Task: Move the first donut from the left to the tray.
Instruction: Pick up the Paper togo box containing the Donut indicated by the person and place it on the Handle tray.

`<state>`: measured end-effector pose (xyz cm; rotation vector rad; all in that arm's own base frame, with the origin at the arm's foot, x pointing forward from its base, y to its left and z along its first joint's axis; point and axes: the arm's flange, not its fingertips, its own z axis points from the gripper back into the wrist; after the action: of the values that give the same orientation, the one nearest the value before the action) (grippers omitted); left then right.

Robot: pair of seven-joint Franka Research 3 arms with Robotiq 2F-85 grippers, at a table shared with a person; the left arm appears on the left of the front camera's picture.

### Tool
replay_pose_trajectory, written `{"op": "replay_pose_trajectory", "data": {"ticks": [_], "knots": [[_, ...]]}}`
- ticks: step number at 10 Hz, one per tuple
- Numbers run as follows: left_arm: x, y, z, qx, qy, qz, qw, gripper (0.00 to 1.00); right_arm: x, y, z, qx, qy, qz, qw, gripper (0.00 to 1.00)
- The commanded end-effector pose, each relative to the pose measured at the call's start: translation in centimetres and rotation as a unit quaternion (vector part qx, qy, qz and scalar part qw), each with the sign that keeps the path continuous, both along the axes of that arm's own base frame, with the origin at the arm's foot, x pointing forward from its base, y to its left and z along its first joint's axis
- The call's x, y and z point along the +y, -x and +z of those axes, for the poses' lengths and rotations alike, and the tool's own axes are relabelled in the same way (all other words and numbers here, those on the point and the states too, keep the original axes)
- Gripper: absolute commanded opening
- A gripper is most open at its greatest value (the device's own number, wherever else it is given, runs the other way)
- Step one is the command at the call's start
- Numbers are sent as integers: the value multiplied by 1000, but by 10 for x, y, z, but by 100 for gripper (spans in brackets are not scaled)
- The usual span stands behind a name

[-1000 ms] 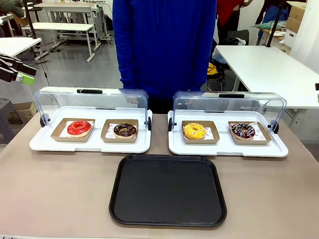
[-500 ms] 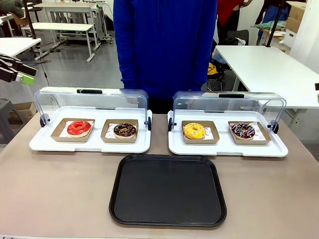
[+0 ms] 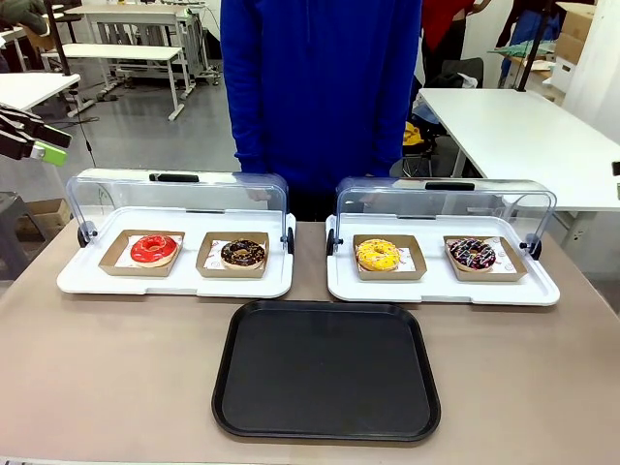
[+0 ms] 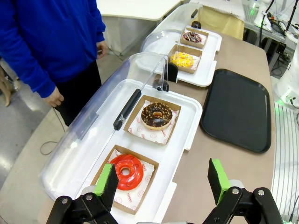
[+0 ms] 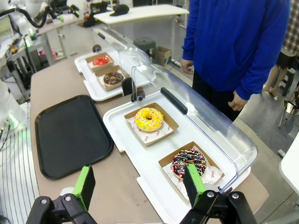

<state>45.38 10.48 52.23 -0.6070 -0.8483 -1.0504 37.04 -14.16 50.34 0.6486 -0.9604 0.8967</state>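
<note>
The red-glazed first donut from the left [image 3: 154, 249] lies in a brown cardboard holder at the left end of the left white tray. The black tray [image 3: 326, 373] lies flat in front of both white trays, with nothing on it. My left gripper [image 3: 32, 138] hangs high beyond the table's left edge, well apart from the donut. In the left wrist view my left gripper [image 4: 162, 182] stands open off to the side of the red donut [image 4: 126, 171], with the black tray [image 4: 237, 109] to the right. My right gripper [image 5: 140, 182] is open too, high beyond the table's right edge; the red donut [image 5: 101, 60] lies far off.
A chocolate donut [image 3: 242, 254] shares the left white tray [image 3: 174, 281]. A yellow donut [image 3: 378, 254] and a sprinkled donut [image 3: 473, 254] sit in the right white tray [image 3: 441, 288]. Both clear lids [image 3: 179, 194] stand swung back. A person in a blue top [image 3: 320, 87] stands at the far side.
</note>
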Motion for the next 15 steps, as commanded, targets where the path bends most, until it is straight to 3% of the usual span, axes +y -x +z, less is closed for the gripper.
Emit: {"op": "replay_pose_trajectory", "data": {"ticks": [1, 15], "knots": [[-1, -1, 1, -3, 7, -3, 1000, 100, 0, -3, 1, -18, -6, 4, 1000, 100], [-1, -1, 1, -3, 7, -3, 1000, 100, 0, -3, 1, -18, -6, 4, 1000, 100]]}}
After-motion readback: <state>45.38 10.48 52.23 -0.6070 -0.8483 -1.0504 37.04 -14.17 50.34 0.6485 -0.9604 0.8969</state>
